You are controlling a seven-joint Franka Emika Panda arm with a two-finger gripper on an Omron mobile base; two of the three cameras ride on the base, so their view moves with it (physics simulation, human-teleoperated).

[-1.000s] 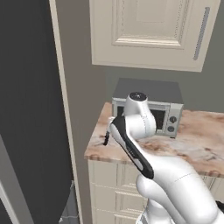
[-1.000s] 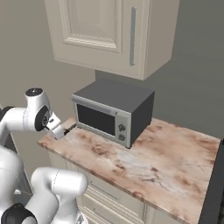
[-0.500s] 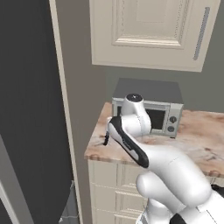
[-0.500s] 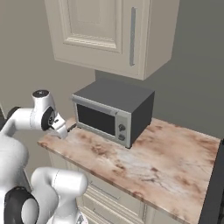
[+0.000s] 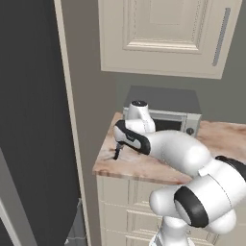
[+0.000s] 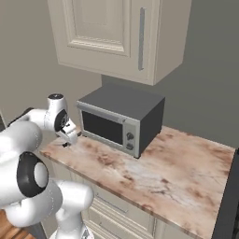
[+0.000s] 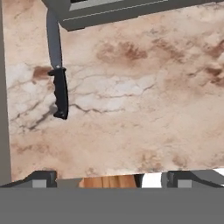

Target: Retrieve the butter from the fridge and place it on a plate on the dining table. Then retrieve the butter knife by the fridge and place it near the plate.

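Butter knife (image 7: 57, 70) lies flat, upper left of the hand view.
Grey blade, ribbed black handle, on the matte brown-and-cream marbled counter (image 7: 144, 109) beside the boxy grey microwave (image 6: 122, 119); gripper (image 7: 109, 179) spread wide, empty.

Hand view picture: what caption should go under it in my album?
Open gripper hovers over the marbled counter, butter knife lying beside the microwave.

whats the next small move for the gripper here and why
Probably shift the open gripper sideways until it sits over the butter knife, then lower. In the hand view the knife lies flat on the counter, off to one side of the fingertips, untouched.
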